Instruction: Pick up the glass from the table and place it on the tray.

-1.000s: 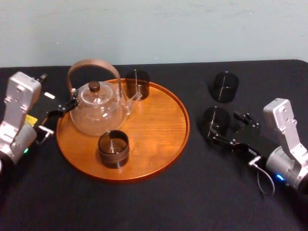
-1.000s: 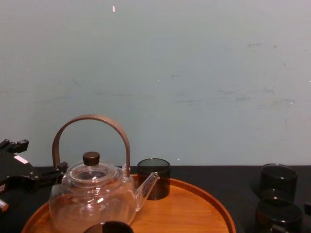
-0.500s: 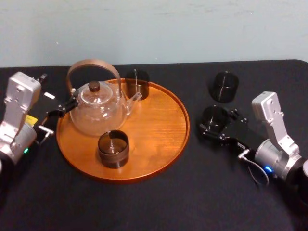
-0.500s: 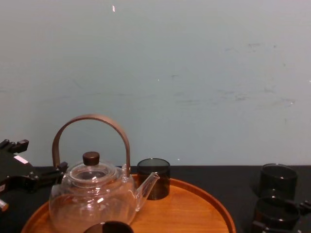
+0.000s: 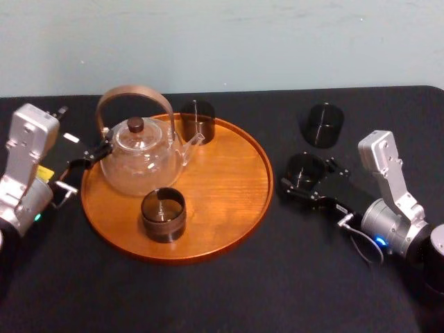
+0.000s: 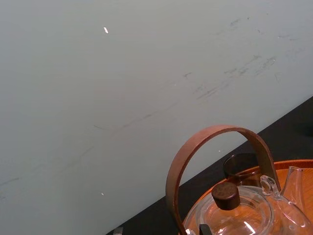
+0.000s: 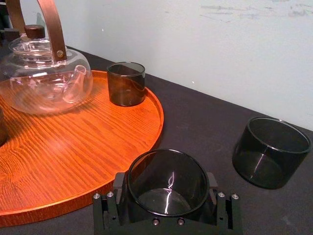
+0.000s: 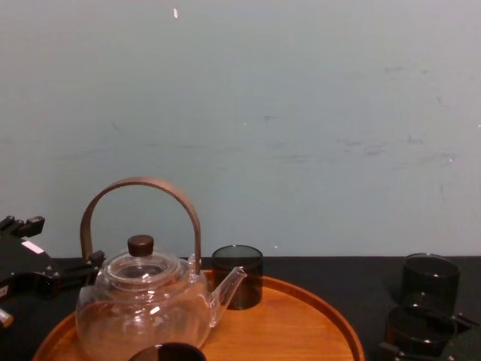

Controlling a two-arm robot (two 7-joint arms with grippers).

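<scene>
Smoked glass [image 5: 306, 166], standing upright with mouth up, is between the open jaws of the right gripper [image 5: 307, 175] on the table [image 5: 208, 291], at three o'clock of the tray [image 5: 229, 187]; the left gripper [image 5: 87, 158] is being held idle at nine o'clock.

The black table [image 5: 208, 298] bears the wooden tray [image 5: 229, 187] and, beside it, a far glass [image 5: 324, 125] and a near glass [image 5: 307, 171].

- clear glass teapot [image 5: 142, 156], left of centre in the head view: brown arched handle, dark knob, spout pointing right.
- near dark tumbler [image 5: 164, 214] just below it.
- far dark tumbler [image 5: 198, 121] by its spout.
- third dark tumbler [image 5: 325, 125], upper right.
- pale scuffed wall [image 5: 222, 41] across the top.
</scene>
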